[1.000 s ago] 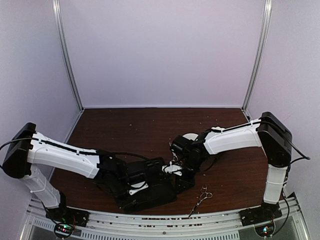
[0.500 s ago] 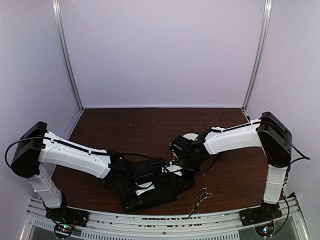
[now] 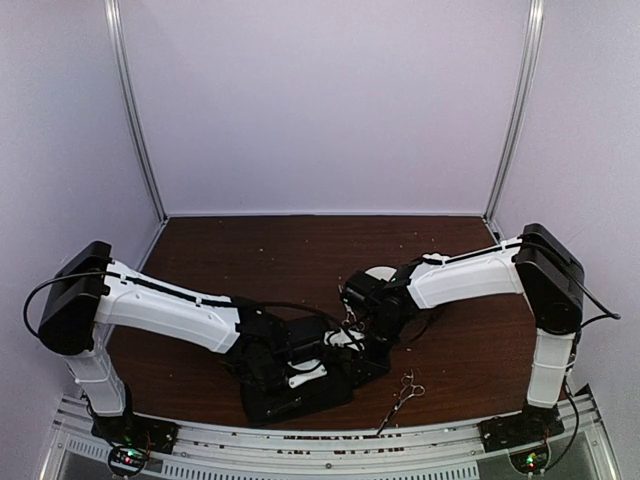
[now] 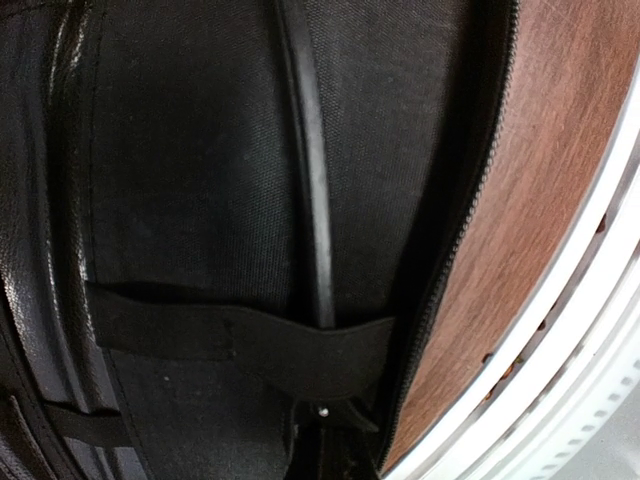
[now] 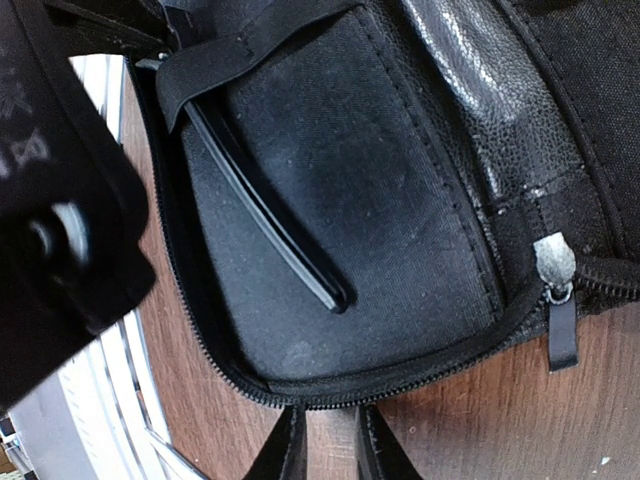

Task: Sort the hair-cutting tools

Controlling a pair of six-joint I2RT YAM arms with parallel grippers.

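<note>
An open black case (image 3: 290, 395) lies at the near middle of the table. In the left wrist view a thin dark stick tool (image 4: 310, 180) lies in the case (image 4: 180, 150), tucked under an elastic strap (image 4: 250, 340). My left gripper (image 4: 320, 425) is shut on the stick's near end, just behind the strap. It is over the case in the top view (image 3: 312, 372). The stick (image 5: 270, 210) also shows in the right wrist view. My right gripper (image 5: 330, 410) has a narrow gap and is empty, its tips at the case's zip rim (image 5: 400, 375). Silver scissors (image 3: 405, 388) lie right of the case.
A white bowl (image 3: 378, 273) sits partly hidden behind the right arm. The metal front rail (image 3: 320, 440) runs close to the case's near edge and shows in the left wrist view (image 4: 600, 330). A zip pull (image 5: 553, 265) hangs at the case's corner.
My left arm has reached further right across the case, carrying its gripper toward the right gripper. The right arm and the scissors have not moved.
</note>
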